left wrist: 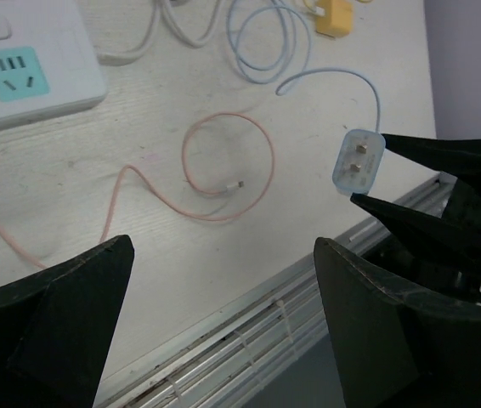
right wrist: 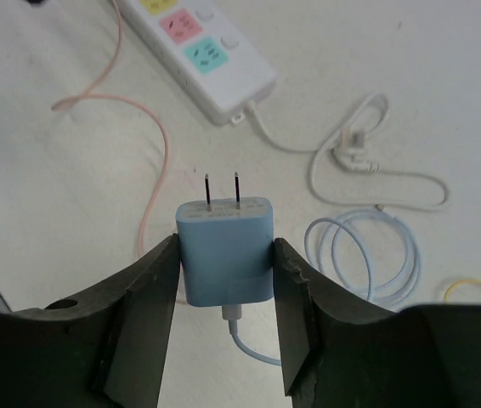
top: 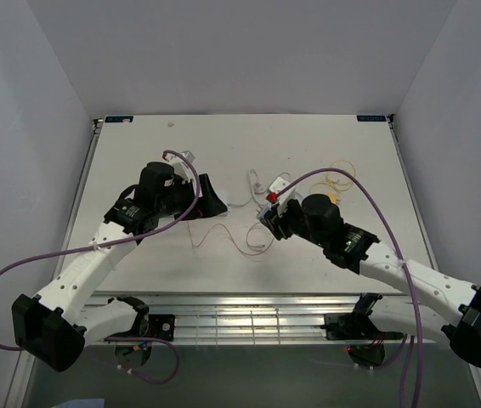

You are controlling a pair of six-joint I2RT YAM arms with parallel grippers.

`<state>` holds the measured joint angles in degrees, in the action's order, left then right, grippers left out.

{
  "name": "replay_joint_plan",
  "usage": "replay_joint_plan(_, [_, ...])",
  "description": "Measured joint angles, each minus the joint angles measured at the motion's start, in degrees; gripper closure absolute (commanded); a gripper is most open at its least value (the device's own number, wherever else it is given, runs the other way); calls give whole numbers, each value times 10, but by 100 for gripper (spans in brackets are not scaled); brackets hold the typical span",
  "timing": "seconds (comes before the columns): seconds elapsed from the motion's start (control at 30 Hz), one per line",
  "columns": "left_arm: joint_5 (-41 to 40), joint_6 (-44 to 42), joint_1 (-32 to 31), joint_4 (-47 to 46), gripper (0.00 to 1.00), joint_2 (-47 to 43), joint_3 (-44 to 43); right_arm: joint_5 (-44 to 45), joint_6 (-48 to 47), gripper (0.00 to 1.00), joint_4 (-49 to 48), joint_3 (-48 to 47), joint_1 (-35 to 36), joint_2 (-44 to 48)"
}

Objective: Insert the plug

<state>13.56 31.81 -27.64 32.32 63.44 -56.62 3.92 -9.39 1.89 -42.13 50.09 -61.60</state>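
Nearest the arm bases, the left hand [left wrist: 223,246] hangs over bare desk [right wrist: 53,195] on the near side of the strip [left wrist: 28,76]. Its fingers are spread wide with nothing between them.

The right hand [right wrist: 225,255] is clamped on the plug [right wrist: 225,251], one finger pressed against each side. The plug is a pale blue charger block with two prongs. It's held up off the desk a little short of the strip, with the prongs aimed toward the strip and not in any socket. From the left wrist view you can see the prong face poking out between the right hand's black fingers [left wrist: 444,149]. A thin pale cable comes out of the plug's back end.

A pink cable [left wrist: 223,218] lies loose on the desk between the plug and the strip. It curls into one loop with its free tip inside the loop.

The strip itself is white and lies flat, with coloured socket patches. The teal patch is at the end closest to the plug, then pink, then yellow further along. Its white cord [right wrist: 342,161] leaves that teal end and snakes off sideways.

Just past the cord there's a pale blue coil [right wrist: 364,246]. A small yellow block [left wrist: 334,15] sits just beyond the coil, on the far side from the strip.
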Motion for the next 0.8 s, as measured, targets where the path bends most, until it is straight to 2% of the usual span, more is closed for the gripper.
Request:
replay_joint_plan(0.2, [128, 10, -7, -85, 2, -38, 26, -19, 0, 80, -73, 28, -2, 87])
replay_joint_plan(0.37, [206, 38, -24, -161, 2, -61, 34, -61, -3, 80, -105, 29, -2, 101])
replay_joint_plan(0.57, [213, 60, -66, -206, 2, -38, 34, -126, -14, 80, -122, 29, -2, 98])
replay_joint_plan(0.73, [185, 67, -112, -214, 2, 11, 28, -160, -25, 80, -129, 29, -2, 94])
replay_joint_plan(0.77, [181, 68, -117, -214, 5, 19, 24, -164, -29, 80, -121, 29, -3, 94])
replay_joint_plan(0.8, [173, 69, -121, -214, 13, 24, 20, -166, -32, 80, -119, 29, -5, 92])
